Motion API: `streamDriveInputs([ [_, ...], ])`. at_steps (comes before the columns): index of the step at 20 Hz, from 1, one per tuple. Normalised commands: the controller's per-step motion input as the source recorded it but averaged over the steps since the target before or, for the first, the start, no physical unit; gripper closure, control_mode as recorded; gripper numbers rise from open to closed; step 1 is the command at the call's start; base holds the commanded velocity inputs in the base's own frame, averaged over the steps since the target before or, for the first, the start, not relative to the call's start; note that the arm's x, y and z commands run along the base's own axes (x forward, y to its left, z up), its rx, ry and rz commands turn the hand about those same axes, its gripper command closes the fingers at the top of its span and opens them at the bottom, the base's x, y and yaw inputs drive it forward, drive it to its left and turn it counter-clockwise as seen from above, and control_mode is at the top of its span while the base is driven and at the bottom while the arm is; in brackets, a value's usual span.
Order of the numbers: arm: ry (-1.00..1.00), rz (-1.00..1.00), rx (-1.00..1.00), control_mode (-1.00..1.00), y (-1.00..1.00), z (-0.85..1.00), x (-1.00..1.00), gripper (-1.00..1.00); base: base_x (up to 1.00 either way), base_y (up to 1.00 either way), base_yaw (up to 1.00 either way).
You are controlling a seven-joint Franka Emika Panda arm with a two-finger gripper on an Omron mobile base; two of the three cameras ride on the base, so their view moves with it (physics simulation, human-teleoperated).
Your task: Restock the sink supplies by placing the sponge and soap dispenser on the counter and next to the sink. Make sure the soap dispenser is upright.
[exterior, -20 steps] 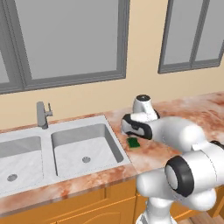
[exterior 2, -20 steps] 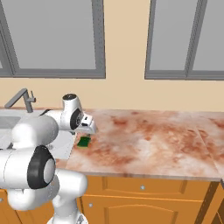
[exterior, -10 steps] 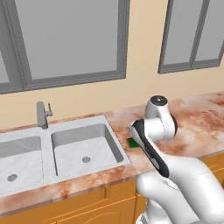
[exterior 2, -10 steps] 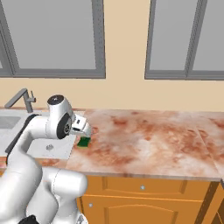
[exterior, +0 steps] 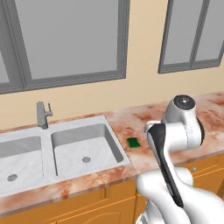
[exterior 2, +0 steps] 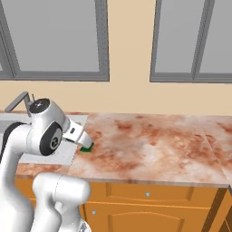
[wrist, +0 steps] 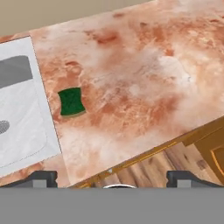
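Counter (wrist: pixel 144 78) bears sponge (wrist: pixel 71 102) apart from the spread-wide pincer (wrist: pixel 111 177)

Sponge (exterior: pixel 133 142) on counter (exterior: pixel 144 120), beside sink (exterior: pixel 83 151)

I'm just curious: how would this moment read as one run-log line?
sponge: flat on counter beside sink | gripper: open, empty, apart from sponge

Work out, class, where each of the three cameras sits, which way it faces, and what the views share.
Left base view: behind-left of the arm, facing the sink; white arm at lower right.
Right base view: behind-right, facing the counter; arm at lower left.
Hand view: on the hand, looking down past the open pincer.
Shared: the sponge beside the sink.
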Motion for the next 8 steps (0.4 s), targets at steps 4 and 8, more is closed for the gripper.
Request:
streamDriveInputs([
  [4, -0.14, -0.11, 0.0, -1.0, -0.21, 0.91, -0.64, -1.0, 0.0, 0.0, 0.0],
  [8, -0.19, -0.09, 0.0, -1.0, -0.12, 0.55, -0.69, -1.0, 0.0, 0.0, 0.0],
])
